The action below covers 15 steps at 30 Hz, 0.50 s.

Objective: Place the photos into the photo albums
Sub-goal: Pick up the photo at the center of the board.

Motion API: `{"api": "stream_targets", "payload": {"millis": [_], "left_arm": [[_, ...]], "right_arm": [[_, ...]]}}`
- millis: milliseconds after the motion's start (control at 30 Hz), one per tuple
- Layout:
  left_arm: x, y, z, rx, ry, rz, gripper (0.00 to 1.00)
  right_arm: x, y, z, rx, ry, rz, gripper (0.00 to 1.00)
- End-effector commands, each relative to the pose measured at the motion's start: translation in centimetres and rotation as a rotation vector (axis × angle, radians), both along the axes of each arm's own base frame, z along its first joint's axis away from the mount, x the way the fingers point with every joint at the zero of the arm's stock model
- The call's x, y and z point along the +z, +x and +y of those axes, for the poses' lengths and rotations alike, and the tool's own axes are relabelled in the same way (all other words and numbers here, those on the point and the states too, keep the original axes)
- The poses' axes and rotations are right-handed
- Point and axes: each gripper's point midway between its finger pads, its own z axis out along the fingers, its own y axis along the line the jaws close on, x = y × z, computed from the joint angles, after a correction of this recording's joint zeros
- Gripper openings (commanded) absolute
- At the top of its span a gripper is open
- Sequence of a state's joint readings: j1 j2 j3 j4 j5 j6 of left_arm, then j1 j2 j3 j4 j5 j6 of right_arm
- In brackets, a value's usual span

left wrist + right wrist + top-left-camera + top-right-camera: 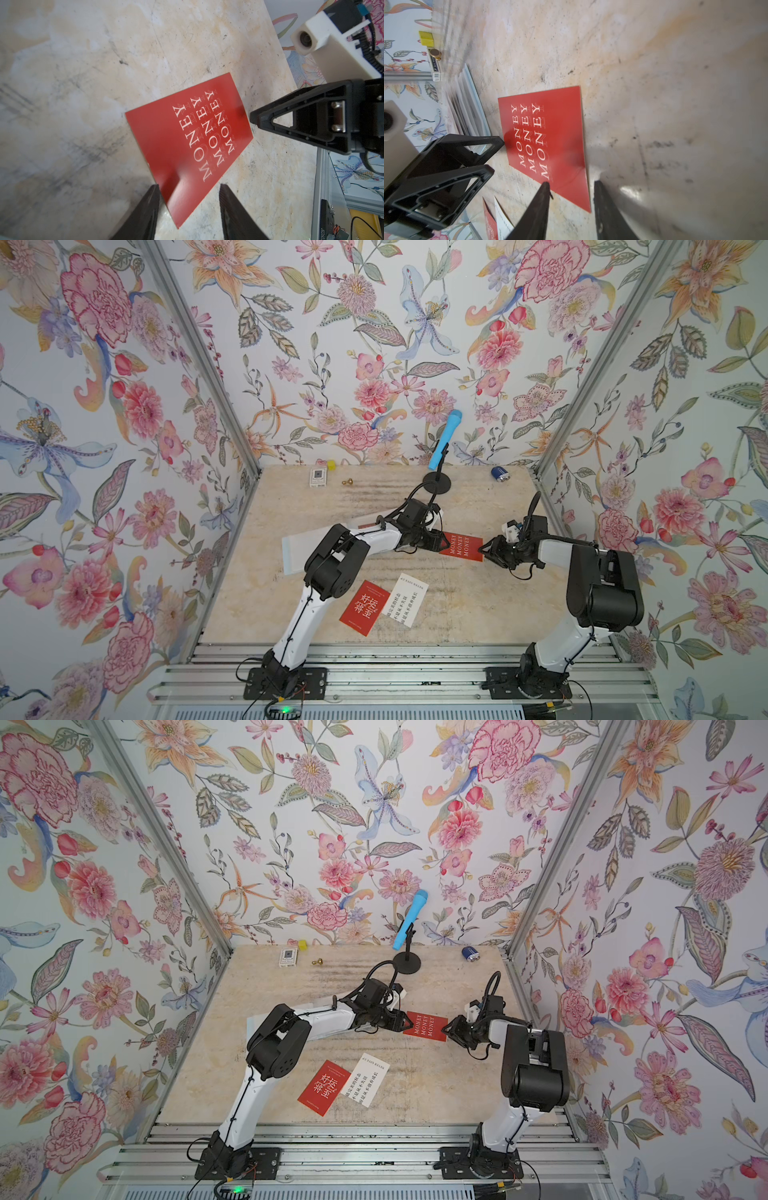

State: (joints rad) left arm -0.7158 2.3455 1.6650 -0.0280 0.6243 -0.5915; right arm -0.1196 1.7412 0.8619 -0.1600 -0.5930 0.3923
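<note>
**Both jaws stand open at opposite ends of the MONEY card**

The red MONEY card (461,546) lies on the marbled table (478,614), straight between the two grippers. The left gripper (442,540) meets one short end and the right gripper (482,549) meets the other, so the tips face each other along the card's length.

In the left wrist view, the left gripper's fingers (145,212) stand well apart with a corner of the card in the gap. One finger is right at the card's edge, and the other is over bare table. The right wrist view shows much the same. One of the right gripper's fingers (537,207) has its tip on the card's end, and its partner is just off the card's side. Neither pair is closed on anything. I cannot tell whether the tips press on the card or sit just above it.

The pale blue album (293,551) lies behind the left jaws, on the side away from the card. It is mostly under that arm, and its pages fan open in the right wrist view (471,108).

A Chinese-lettered red card (365,608) and a white card (407,599) lie touching side by side, well apart from both jaws and toward the arm bases.

Far beyond the jaws, along the back wall, are:
- a small white box (318,478)
- a yellow block (331,465)
- a brass piece (347,482)
- a blue microphone (445,438) on a black stand
- a blue can (500,474)
</note>
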Motion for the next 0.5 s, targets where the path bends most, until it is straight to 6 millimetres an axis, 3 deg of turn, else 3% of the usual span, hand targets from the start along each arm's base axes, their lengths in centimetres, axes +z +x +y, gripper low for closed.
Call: {"api": "stream_targets", "payload": {"millis": [0,200,467], "left_arm": [[-2.0,-0.9,0.1,-0.008,0.03,0.038,0.5],[-2.1,-0.9,0.1,-0.007,0.028,0.04,0.5],[-2.5,-0.9,0.0,-0.008,0.029,0.048,0.5]], "right_arm": [[-0.9,-0.2,-0.2,0.025,-0.067,0.025,0.39],[-2.0,0.1,1.0,0.059,-0.024,0.055,0.39],[0.4,0.9,2.3,0.066,0.076,-0.005,0.39]]}}
